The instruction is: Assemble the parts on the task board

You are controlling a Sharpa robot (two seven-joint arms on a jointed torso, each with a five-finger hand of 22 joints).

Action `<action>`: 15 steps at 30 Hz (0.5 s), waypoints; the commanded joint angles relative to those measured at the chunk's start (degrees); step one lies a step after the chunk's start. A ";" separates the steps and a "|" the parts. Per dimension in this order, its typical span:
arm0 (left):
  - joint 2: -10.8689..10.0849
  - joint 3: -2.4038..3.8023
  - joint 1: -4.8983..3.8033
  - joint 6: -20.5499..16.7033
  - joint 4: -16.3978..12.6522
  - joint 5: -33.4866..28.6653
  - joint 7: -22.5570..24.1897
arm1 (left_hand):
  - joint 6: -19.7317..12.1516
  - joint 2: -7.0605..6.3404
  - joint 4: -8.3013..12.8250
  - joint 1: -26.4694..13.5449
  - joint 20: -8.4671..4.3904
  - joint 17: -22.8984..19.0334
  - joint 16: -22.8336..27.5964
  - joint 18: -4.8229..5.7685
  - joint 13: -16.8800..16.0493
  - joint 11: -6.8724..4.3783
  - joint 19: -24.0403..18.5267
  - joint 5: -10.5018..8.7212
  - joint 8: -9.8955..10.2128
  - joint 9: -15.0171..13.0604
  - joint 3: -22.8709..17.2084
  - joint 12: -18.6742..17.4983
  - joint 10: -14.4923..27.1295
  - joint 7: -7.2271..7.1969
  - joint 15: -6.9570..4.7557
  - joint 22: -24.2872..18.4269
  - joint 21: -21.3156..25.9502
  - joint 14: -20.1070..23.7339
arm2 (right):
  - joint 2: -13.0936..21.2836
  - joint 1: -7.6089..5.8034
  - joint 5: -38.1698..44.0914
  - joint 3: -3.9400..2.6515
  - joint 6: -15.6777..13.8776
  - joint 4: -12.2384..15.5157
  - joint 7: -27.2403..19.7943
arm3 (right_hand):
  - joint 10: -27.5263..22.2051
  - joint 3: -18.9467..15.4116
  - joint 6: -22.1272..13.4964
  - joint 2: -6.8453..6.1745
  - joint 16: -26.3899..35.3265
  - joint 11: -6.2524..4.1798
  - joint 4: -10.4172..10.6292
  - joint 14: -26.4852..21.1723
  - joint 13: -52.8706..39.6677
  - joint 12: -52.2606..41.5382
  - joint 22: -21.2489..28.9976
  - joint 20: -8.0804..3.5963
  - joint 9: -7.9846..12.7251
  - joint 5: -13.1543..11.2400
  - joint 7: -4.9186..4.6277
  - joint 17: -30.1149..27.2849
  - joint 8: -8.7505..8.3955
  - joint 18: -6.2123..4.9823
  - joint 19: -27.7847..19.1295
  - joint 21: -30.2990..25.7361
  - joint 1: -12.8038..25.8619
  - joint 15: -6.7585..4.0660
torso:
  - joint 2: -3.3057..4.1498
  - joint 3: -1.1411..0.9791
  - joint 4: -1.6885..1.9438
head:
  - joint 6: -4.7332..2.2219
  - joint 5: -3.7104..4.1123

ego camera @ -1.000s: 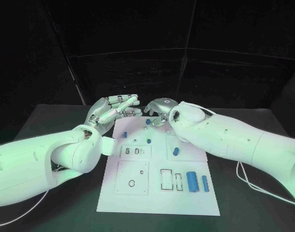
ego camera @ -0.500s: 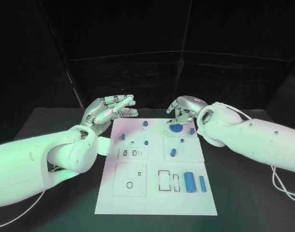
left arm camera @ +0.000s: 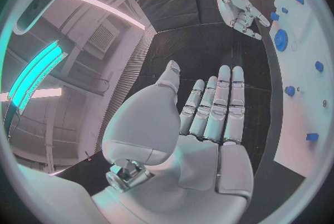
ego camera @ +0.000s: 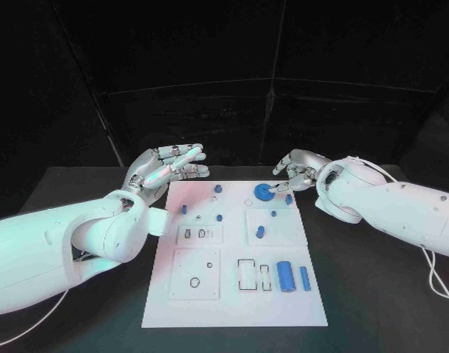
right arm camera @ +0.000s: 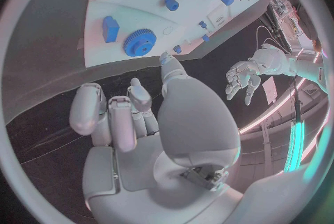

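Task board [ego camera: 235, 294] lies mid-desk, blue parts scattered on it.
My left hand [ego camera: 166, 168] hovers spread off its far corner; my right hand [ego camera: 294, 169], fingers curled, holds nothing, beside the blue gear [ego camera: 261, 193].

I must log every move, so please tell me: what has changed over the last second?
The right hand drew back from over the far end of the white task board to its far right edge, uncovering the round blue toothed gear; its fingers hold nothing. The left hand and the other small blue parts stayed put.

One task board [ego camera: 235, 294] (two hands [ego camera: 166, 168] flanking).
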State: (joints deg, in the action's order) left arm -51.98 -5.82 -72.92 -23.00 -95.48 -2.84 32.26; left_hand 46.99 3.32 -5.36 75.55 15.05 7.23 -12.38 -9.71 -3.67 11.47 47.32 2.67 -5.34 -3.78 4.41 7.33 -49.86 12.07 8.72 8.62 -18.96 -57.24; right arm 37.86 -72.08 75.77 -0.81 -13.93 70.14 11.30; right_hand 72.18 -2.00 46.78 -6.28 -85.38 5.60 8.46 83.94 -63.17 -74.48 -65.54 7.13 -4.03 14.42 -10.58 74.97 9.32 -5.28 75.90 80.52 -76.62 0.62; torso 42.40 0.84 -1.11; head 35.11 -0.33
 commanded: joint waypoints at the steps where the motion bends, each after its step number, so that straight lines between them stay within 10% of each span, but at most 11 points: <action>1: 0.14 0.03 -0.07 0.91 0.19 0.38 0.18 | 0.05 0.15 0.40 0.75 0.01 -0.06 0.37 -0.60 0.03 0.37 0.08 0.16 0.33 0.04 0.00 -0.30 -0.03 2.39 0.28 -0.06 -0.19 0.24 | -1.22 -0.10 1.58 -0.05 3.46 -1.16 1.93 | 1.48 0.35 -0.68 0.26 -0.62 0.03 -0.02 4.05 -2.79 -1.97 -1.03 0.06 0.01 0.46 -0.03 4.48 0.48 0.51 0.71 0.59 -1.55 0.48 | 0.16 -0.06 0.10 | 0.16 0.16; 15: 0.60 0.03 -0.07 1.01 0.73 0.38 0.13 | 0.02 0.14 0.80 1.08 0.02 -0.06 0.44 -0.61 0.02 0.36 0.05 0.16 0.42 0.05 -0.13 -0.37 -0.05 2.38 0.27 -0.09 -0.20 0.23 | -4.92 -0.02 3.86 -0.03 6.67 -4.55 1.89 | 3.73 1.22 0.07 2.02 -1.35 -0.02 -1.65 4.24 -7.31 -5.09 -2.65 0.23 -0.07 -0.79 0.06 6.05 1.76 0.78 1.25 1.52 -3.81 0.54 | 0.16 -0.11 0.07 | 0.64 0.10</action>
State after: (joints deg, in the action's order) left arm -51.46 -5.83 -72.91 -22.83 -94.75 -2.84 32.19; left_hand 46.99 3.36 -4.88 76.09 15.05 7.23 -12.15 -9.71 -3.67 11.47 47.32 2.67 -5.12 -3.78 4.26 7.33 -49.86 12.07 8.72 8.62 -18.96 -57.24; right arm 33.09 -72.01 78.27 -0.79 -9.43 65.81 13.18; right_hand 75.57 -0.65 46.40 -4.34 -86.36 5.62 7.10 84.15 -70.44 -79.28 -68.16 7.36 -4.04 13.87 -10.62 74.95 10.88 -5.31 76.91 81.83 -80.13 0.82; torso 42.53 0.74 -1.04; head 35.68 -0.24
